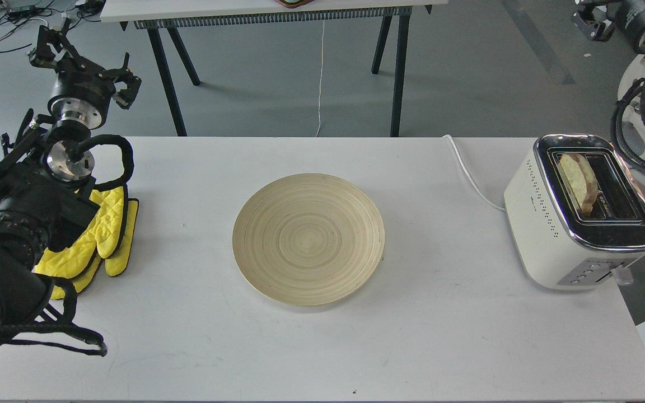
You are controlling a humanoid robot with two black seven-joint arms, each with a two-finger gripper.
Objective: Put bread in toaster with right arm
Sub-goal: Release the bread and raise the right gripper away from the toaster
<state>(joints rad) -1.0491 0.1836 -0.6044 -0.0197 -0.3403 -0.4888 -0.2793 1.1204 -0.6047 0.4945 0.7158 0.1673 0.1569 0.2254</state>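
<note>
The bread stands on edge in the left slot of the cream-white toaster, its top showing above the chrome rim. The toaster stands at the right end of the white table. My right gripper is high in the upper right corner, well above and behind the toaster and apart from the bread; it is dark and cut by the frame edge, so its fingers cannot be told apart. My left gripper is raised at the far left with fingers spread and empty.
A round bamboo plate lies mid-table with nothing on it. Yellow oven mitts lie under my left arm. The toaster's white cord runs off the back edge. A white chair stands right of the table.
</note>
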